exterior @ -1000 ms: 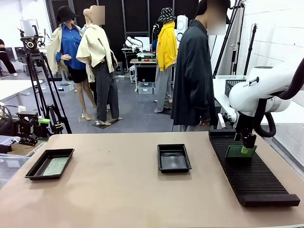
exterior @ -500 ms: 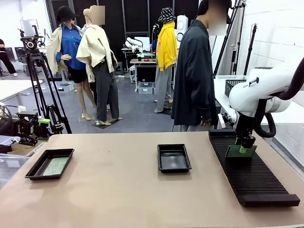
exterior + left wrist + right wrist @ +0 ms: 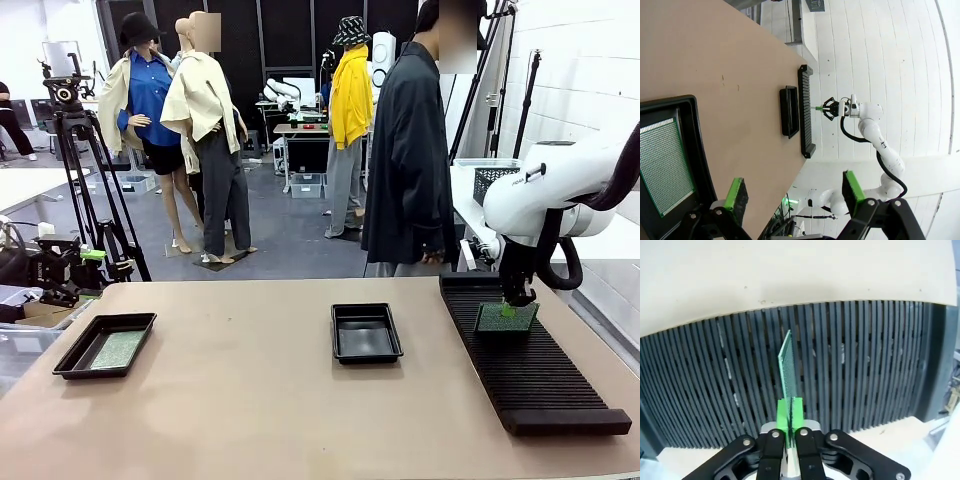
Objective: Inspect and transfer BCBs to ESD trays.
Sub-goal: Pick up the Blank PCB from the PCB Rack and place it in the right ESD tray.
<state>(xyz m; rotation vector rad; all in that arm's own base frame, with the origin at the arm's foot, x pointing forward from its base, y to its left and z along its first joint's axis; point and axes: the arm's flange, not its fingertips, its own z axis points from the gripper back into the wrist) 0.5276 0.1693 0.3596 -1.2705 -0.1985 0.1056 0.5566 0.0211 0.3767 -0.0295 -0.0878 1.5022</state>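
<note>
Right, the right claw (image 3: pixel 790 426) is clenched on the top edge of a green circuit board (image 3: pixel 786 365), its green pads (image 3: pixel 782 417) pinching it from both sides. That board stands on edge, upright, over the long black slotted rack (image 3: pixel 530 385) on the right side of the bench (image 3: pixel 250 420), toward the rack's far end. Its lower edge is down at the ribs, though I cannot tell whether it is seated in a slot. The white right arm (image 3: pixel 545 195) curls in from the right above it.

Over on the left, the left claw (image 3: pixel 794 192) is released, fingers spread wide with nothing between them, held past the bench's left edge, off to the left of the left ESD tray (image 3: pixel 697 150). A second board (image 3: pixel 662 165) lies flat on that tray's floor. Mid-bench, the other black tray (image 3: pixel 366 356) sits well apart from both the left tray and the rack. At the far side a person (image 3: pixel 405 170) in a dark coat stands just behind the bench, between the middle tray and the rack.
</note>
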